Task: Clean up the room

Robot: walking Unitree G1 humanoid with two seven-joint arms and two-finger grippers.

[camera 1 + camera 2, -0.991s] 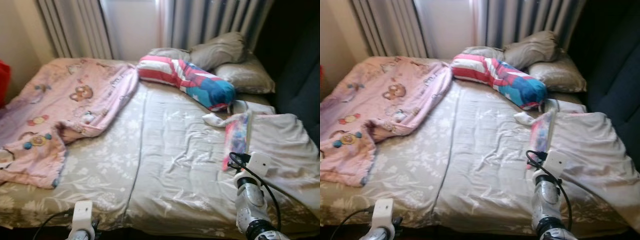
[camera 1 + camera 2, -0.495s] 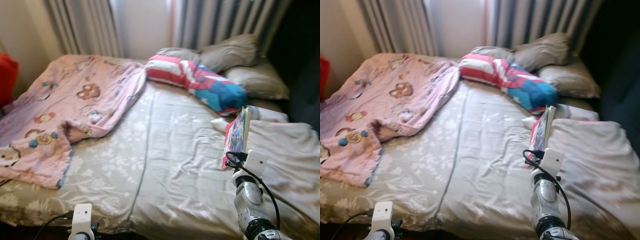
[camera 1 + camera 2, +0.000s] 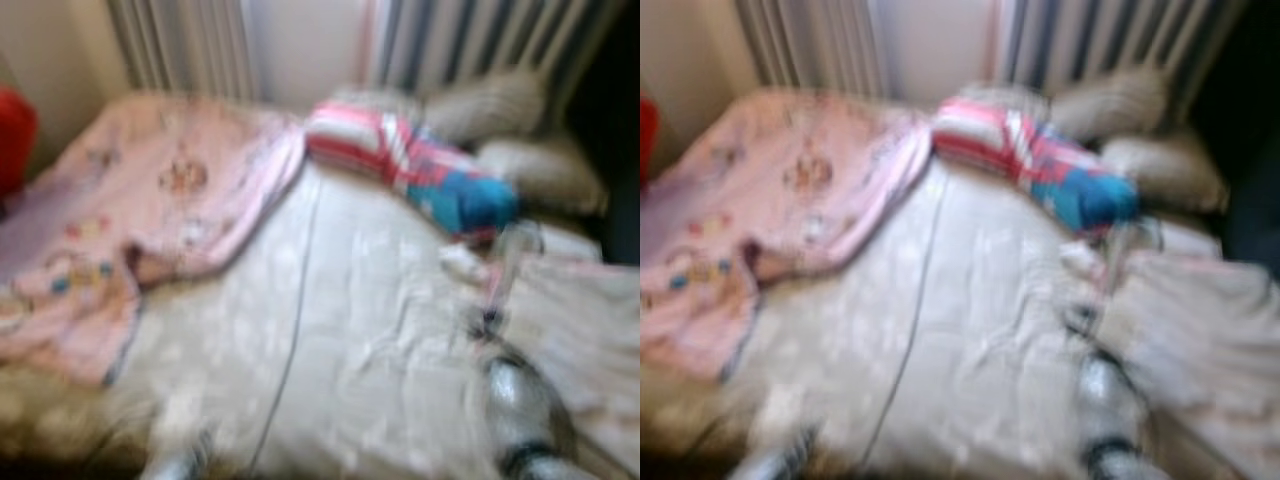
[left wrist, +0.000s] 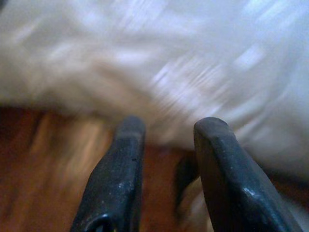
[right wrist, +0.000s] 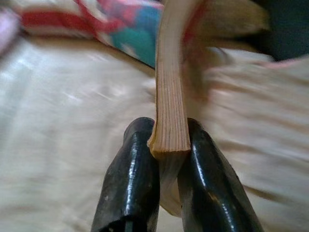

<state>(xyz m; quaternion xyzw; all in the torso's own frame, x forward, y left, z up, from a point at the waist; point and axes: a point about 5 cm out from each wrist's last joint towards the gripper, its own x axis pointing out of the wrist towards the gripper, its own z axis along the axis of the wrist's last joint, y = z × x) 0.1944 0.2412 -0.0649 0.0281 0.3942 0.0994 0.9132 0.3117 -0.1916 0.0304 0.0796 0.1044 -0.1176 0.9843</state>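
Observation:
A thin book (image 5: pixel 170 92) stands on edge between the two black fingers of my right gripper (image 5: pixel 169 137), which is shut on its lower corner. In the blurred head views the book (image 3: pixel 497 278) shows as a pale upright strip above my right arm (image 3: pixel 515 410), over the right side of the bed. My left gripper (image 4: pixel 168 131) is open with nothing in it, low at the bed's front edge, with white sheet (image 4: pixel 183 63) ahead of it and brown floor (image 4: pixel 43 159) below.
The bed (image 3: pixel 330 330) carries a pink cartoon blanket (image 3: pixel 150 200) on its left half. A striped red, white and blue pillow (image 3: pixel 410 165) and grey pillows (image 3: pixel 500 110) lie at the head. A crumpled white cover (image 3: pixel 580 320) lies at right. Curtains (image 3: pixel 190 40) hang behind.
The right gripper still holds the book upright. The head camera has shifted and the picture is now blurred.

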